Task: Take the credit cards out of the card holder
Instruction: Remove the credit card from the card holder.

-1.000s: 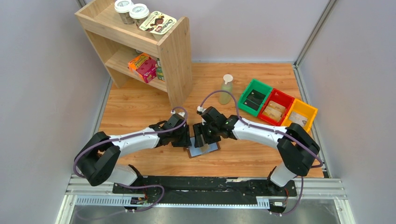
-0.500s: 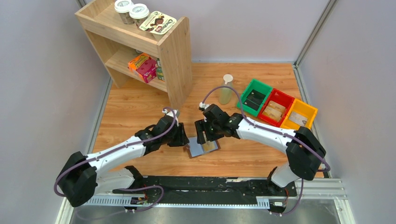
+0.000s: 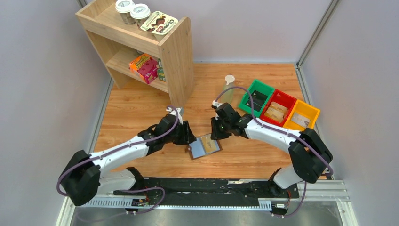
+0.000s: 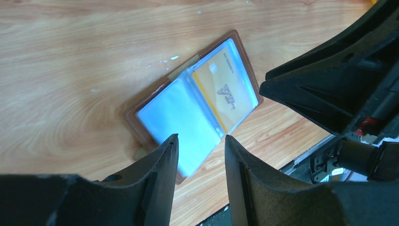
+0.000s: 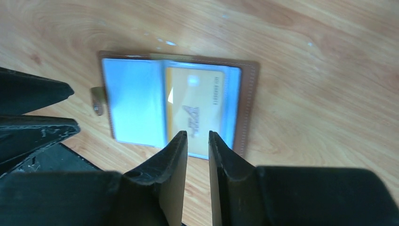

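Card holder (image 3: 204, 146) lies open on the wooden table (image 3: 136, 106) between both grippers, with a tan-gold card (image 5: 195, 110) tucked in one clear pocket (print too blurred to read). Left gripper (image 3: 187, 136) hovers just beside it, fingers parted, empty. Right gripper (image 3: 215, 134) has fingers nearly together with a narrow gap, gripping nothing.

Seen from above, the card holder (image 3: 204, 146), near the middle of the desk's near edge, is too small to show its pockets. In the left wrist view it is fairly sharp, and the left gripper (image 4: 201, 137) covers its nearest corner; whether the pale blue panel holds a card cannot be told. In the right wrist view the right gripper (image 5: 197, 133) hides part of the lower edge of the gold card (image 5: 200, 110), whose print is unreadable. The contents of the green bin (image 3: 248, 92), red bin (image 3: 287, 93) and yellow bin (image 3: 310, 105) by the right edge are too small to name. From above, neither gripper's fingertips can be made out.
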